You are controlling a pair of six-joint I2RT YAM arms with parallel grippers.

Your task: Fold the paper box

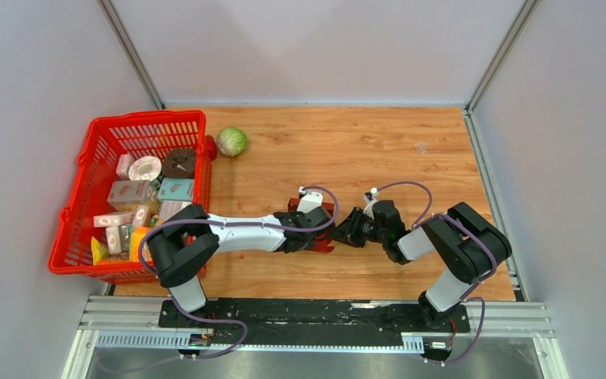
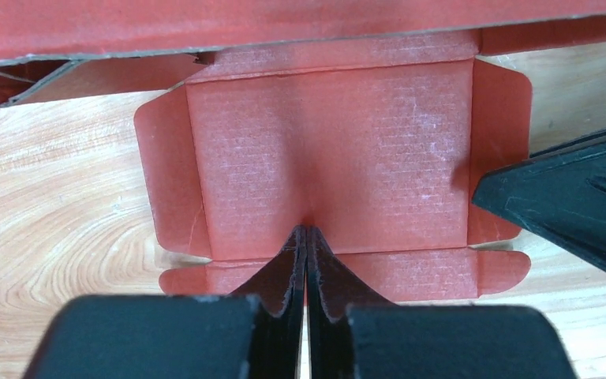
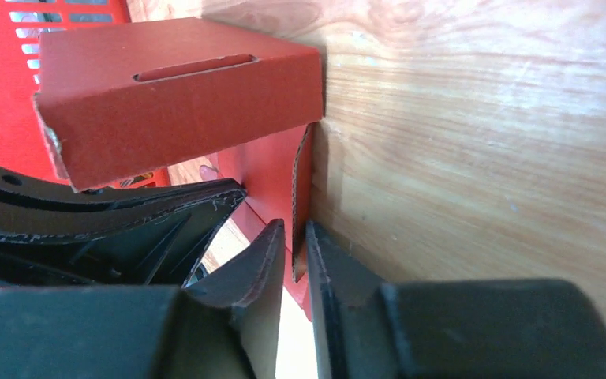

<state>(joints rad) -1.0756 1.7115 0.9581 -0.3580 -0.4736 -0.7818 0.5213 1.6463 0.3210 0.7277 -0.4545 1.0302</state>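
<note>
The paper box is dark red cardboard, partly folded, lying mid-table between both arms. In the left wrist view its flat panel lies open with side flaps, and a folded wall rises at the top. My left gripper is shut, its tips resting on that panel with nothing between them. The right gripper's black finger comes in from the right. In the right wrist view the box wall shows a slot, and my right gripper has closed narrowly around the upright edge of a side flap.
A red plastic basket full of small cartons stands at the left. A green cabbage lies beside its far corner. Grey walls border the wooden table on three sides.
</note>
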